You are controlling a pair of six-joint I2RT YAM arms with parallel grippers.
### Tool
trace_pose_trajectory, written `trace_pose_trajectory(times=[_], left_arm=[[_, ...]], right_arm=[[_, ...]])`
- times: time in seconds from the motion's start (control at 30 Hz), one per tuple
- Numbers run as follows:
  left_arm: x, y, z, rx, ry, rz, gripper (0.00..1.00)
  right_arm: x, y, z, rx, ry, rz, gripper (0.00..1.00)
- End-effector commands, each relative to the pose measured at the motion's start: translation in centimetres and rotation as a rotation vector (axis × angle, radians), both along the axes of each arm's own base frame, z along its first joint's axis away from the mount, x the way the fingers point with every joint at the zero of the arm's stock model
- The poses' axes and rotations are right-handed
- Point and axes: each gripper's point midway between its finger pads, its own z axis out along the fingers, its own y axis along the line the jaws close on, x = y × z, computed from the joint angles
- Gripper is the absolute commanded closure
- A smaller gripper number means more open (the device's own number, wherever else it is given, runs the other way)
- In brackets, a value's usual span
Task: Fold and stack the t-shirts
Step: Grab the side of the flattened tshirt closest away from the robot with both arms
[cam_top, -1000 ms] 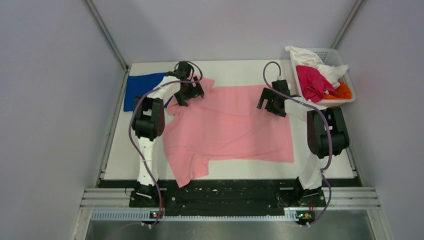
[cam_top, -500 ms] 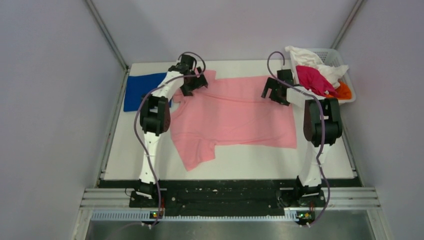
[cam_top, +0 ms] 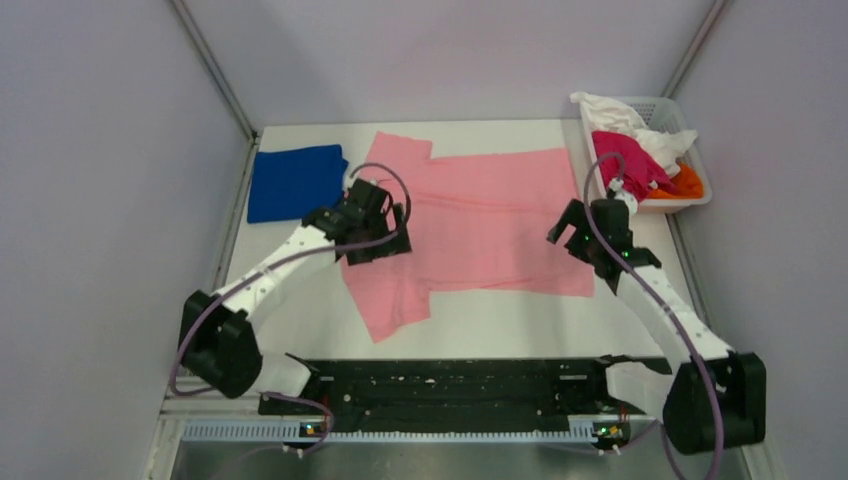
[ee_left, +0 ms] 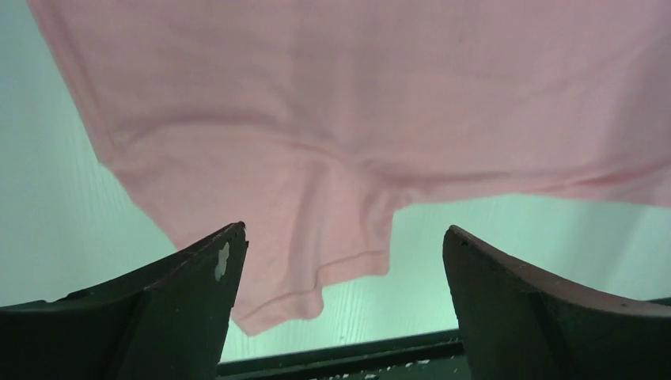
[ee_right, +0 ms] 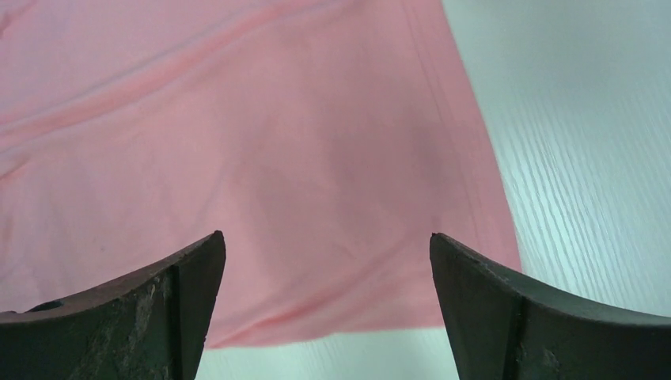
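Top external shows us two tees on the worktop (cam_top: 500,320): a pink t-shirt (cam_top: 480,220) spread flat and a blue t-shirt (cam_top: 295,180) folded at the far left. One basket (cam_top: 662,108) holds a white tee (cam_top: 620,110), a magenta tee (cam_top: 625,160) and an orange tee (cam_top: 685,182). The pink one's long axis runs left-right, hem rightward. The left end effector (cam_top: 378,240) and right end effector (cam_top: 578,240) hover over it, jaws wide apart, empty. The worktop is white and the walls (cam_top: 120,150) pale grey.
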Motion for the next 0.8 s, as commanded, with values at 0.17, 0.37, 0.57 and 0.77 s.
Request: trace_pose_trajectory(times=[0.17, 0.37, 0.57, 0.77], left_arm=[[-14.1, 2.9, -8.0, 0.072, 0.224, 0.005, 0.19], [-15.7, 2.3, -10.2, 0.107, 0.302, -0.065, 0.39], [-16.5, 2.3, -11.5, 0.185, 0.349, -0.102, 0.44], [-16.9, 3.4, -13.1, 0.282, 0.400, -0.096, 0.52]], right_arm=[[-6.2, -2.3, -0.8, 0.074, -0.107, -0.185, 0.01], [-7.1, -2.6, -1.4, 0.049, -0.086, -0.172, 0.01], [-7.2, -3.2, -2.2, 0.008, -0.035, -0.195, 0.01], [-7.2, -3.6, -3.1, -0.001, 0.006, -0.224, 0.01]])
